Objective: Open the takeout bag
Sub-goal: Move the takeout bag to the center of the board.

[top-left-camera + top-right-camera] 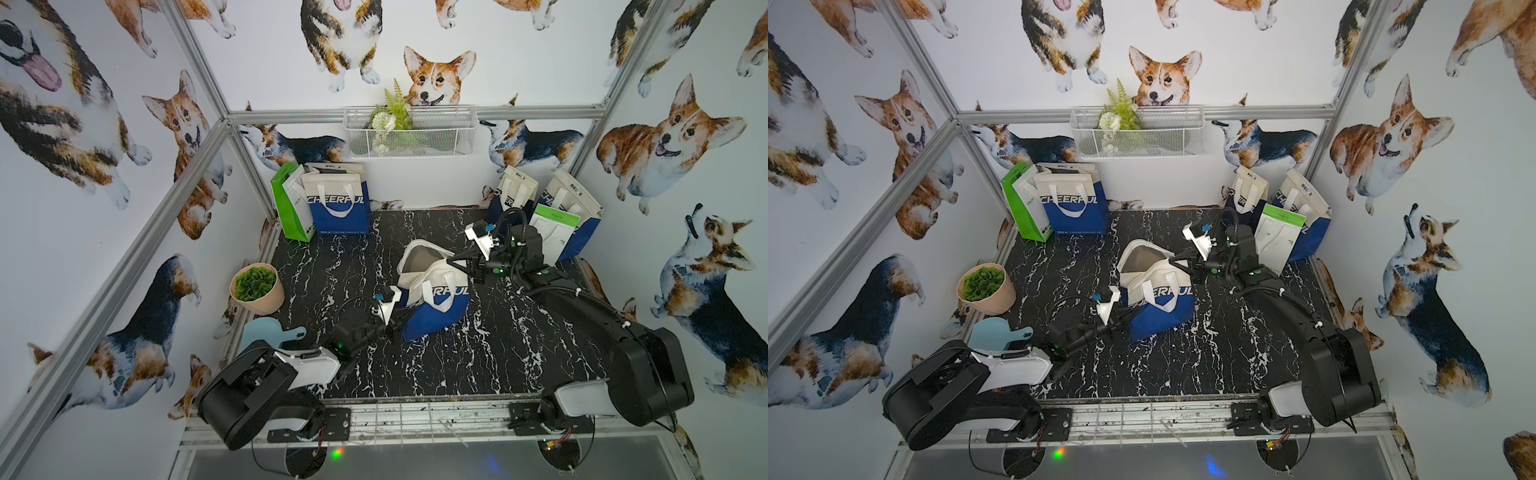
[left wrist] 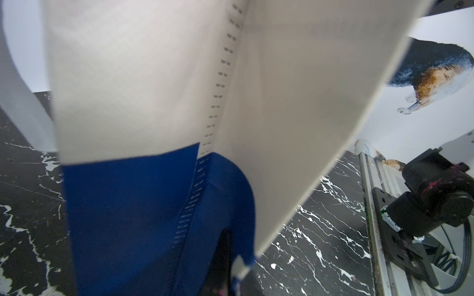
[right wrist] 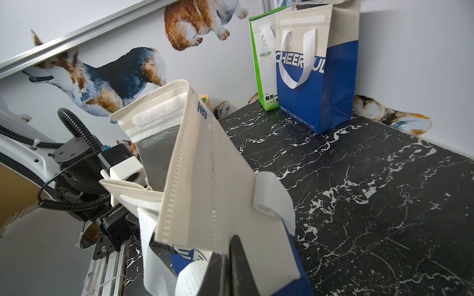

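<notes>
The takeout bag (image 1: 434, 309), cream above and blue below with white handles, stands tilted mid-table in both top views (image 1: 1158, 309). Its mouth (image 1: 419, 257) gapes, showing a grey lining. My right gripper (image 1: 451, 262) is shut on the cream wall at the bag's right upper edge. In the right wrist view its two dark fingers (image 3: 238, 256) press together on that panel. My left gripper (image 1: 398, 322) sits low at the bag's left side. The left wrist view shows a dark finger (image 2: 223, 256) against the bag's folded side fabric (image 2: 128, 102), pinching its edge.
Two more bags, blue-cream (image 1: 336, 203) and green (image 1: 291, 208), stand at the back left, and several bags (image 1: 557, 208) at the back right. A potted plant (image 1: 255, 289) and a light-blue board (image 1: 270, 332) lie at the left. A wire basket (image 1: 409, 131) hangs on the back wall.
</notes>
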`<state>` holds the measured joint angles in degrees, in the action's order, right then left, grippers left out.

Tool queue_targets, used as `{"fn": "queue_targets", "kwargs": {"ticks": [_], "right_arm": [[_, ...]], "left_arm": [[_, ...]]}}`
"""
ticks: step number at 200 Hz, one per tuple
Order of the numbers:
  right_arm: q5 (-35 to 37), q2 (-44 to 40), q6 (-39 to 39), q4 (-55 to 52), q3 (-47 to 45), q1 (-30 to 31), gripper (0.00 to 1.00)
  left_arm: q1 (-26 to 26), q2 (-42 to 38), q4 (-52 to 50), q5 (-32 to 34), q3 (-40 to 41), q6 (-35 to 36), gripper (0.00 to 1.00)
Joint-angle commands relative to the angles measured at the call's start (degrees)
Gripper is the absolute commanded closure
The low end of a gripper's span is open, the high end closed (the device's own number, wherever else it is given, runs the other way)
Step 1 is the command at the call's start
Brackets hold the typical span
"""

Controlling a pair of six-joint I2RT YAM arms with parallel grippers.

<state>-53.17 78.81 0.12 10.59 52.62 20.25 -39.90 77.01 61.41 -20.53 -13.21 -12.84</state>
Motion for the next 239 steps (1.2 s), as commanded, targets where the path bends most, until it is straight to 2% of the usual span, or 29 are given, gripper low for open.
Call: {"fn": "queue_targets", "kwargs": {"ticks": [1, 19, 38, 59, 80, 83, 94, 128, 176, 188, 214, 239], "right_arm": [[1.8, 0.2, 2.6, 6.0, 0.2, 0.7, 1.00], [4.7, 1.4, 4.5, 8.8, 0.7, 1.3, 1.00], [11.3, 3.8, 8.0, 16.5, -0.1, 1.8, 1.00], [11.8, 8.4, 11.8, 21.9, 1.7, 2.1, 1.00], [12.2, 12.3, 11.9, 22.4, 5.3, 3.5, 1.00], [12.5, 12.9, 11.7, 22.2, 5.9, 3.8, 1.00], [12.8, 14.5, 11.5, 22.0, 7.7, 4.5, 1.00], [10.8, 19.3, 13.6, 26.1, 11.7, 5.7, 1.00], [10.3, 24.2, 14.8, 26.9, 19.8, 7.9, 1.00], [10.7, 27.0, 15.4, 26.1, 23.7, 8.9, 1.00], [12.2, 33.1, 16.8, 27.4, 30.6, 11.2, 1.00], [11.6, 41.3, 22.7, 31.5, 38.9, 12.2, 1.00]], "left_arm": [[0.0, -0.2, 1.6, 1.4, 0.1, 0.0, 0.76], [-0.1, -1.1, 0.4, 6.2, 0.6, -0.9, 0.66], [-0.1, -5.9, -10.3, 24.0, 0.7, -3.1, 0.49], [-0.1, -16.5, -21.1, 38.5, 2.5, -3.2, 0.37], [-0.2, -27.2, -24.4, 44.7, 6.2, -5.3, 0.31], [-0.1, -28.5, -24.8, 45.3, 6.6, -5.7, 0.23], [-0.2, -32.4, -26.2, 46.4, 7.8, -6.6, 0.19], [-0.3, -38.8, -30.0, 46.2, 8.8, -9.0, 0.20], [-0.2, -36.8, -30.5, 42.1, 8.2, -14.4, 0.27], [-0.3, -35.9, -28.9, 39.9, 9.0, -15.5, 0.28], [-0.4, -35.4, -32.0, 37.2, 7.8, -16.7, 0.29], [-0.5, -37.0, -34.5, 35.8, 7.7, -17.6, 0.31]]}}
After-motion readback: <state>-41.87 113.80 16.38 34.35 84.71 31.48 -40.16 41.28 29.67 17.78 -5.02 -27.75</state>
